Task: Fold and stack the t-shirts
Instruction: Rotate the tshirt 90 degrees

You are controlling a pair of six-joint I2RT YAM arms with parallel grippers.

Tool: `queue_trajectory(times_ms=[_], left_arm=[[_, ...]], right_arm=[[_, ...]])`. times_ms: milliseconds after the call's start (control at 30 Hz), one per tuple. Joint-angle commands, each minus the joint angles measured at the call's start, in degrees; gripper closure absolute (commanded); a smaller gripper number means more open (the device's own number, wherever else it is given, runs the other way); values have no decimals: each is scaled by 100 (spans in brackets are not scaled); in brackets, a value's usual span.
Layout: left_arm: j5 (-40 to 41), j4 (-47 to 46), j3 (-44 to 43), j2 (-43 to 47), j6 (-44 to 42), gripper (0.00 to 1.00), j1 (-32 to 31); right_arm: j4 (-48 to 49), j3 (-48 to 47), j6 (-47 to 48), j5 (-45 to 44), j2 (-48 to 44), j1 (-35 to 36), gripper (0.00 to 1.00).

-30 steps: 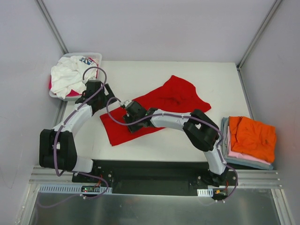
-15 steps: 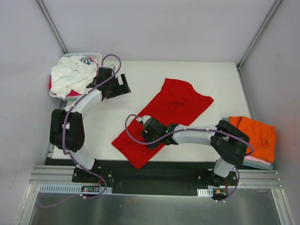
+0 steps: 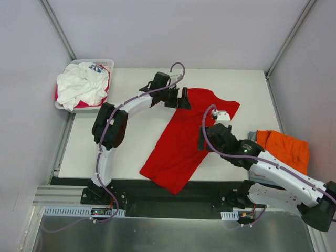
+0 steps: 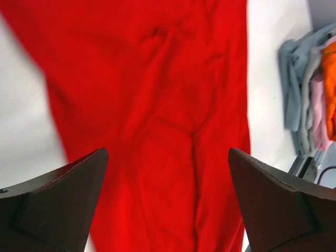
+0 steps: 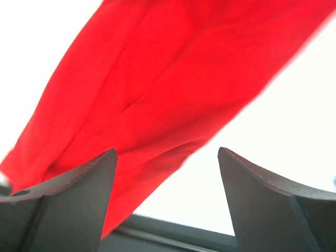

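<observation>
While seen from the top, the red t-shirt (image 3: 181, 139) is a long, soft, creased strip lying diagonally mid-frame on the white table (image 3: 131, 152), its lower end over the near edge. The left gripper (image 3: 185, 98) sits at its upper left edge and the right gripper (image 3: 201, 140) at its right edge. The folded stack (image 3: 281, 155), orange on top, is at frame right.

Left wrist: dark wedge fingers (image 4: 58, 205) spread wide, wrinkled red cloth beyond them, nothing pinched.

Right wrist: fingers (image 5: 268, 205) spread, smoother red cloth past the tips, ungripped.
</observation>
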State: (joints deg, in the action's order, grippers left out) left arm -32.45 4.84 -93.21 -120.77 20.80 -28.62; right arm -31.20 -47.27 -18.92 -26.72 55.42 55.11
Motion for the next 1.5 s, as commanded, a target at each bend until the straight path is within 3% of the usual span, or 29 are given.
queue_trajectory(times_ms=[0, 133, 300, 433, 533, 767, 967, 1067, 1167, 1467], left_arm=[[-666, -1019, -680, -420, 467, 1, -117], [-825, -1994, -944, -1026, 1048, 1, -144], [-649, -1847, -1708, -1799, 1488, 2, -152], [26, -1190, -1832, -1898, 1349, 5, -152], [1010, -513, -2007, -1854, 945, 5, -152], [3155, 1991, -3254, -2240, 399, 4, -21], [3850, 2433, -3265, -2276, 443, 5, 629], [3483, 2443, -3195, -2153, 373, 7, 963], [3010, 2399, -3274, -1969, 48, 8, 894], [1445, 1592, -3046, -1555, -225, 6, -11]], right_arm=[[-589, 51, -341, -352, -295, -693, 18], [-598, 129, -402, -203, -286, -818, 19], [-589, 226, -586, -167, -260, -862, 20], [-615, 244, -596, -184, -347, -897, 20], [-624, 244, -561, -184, -356, -941, 20], [-607, 183, -473, -202, -172, -1029, 20], [-554, 191, -446, -167, -40, -1029, 20], [-510, 200, -437, -132, 13, -1029, 20], [-466, 174, -429, -79, 100, -1038, 20], [-439, 147, -472, -61, 92, -1046, 21]])
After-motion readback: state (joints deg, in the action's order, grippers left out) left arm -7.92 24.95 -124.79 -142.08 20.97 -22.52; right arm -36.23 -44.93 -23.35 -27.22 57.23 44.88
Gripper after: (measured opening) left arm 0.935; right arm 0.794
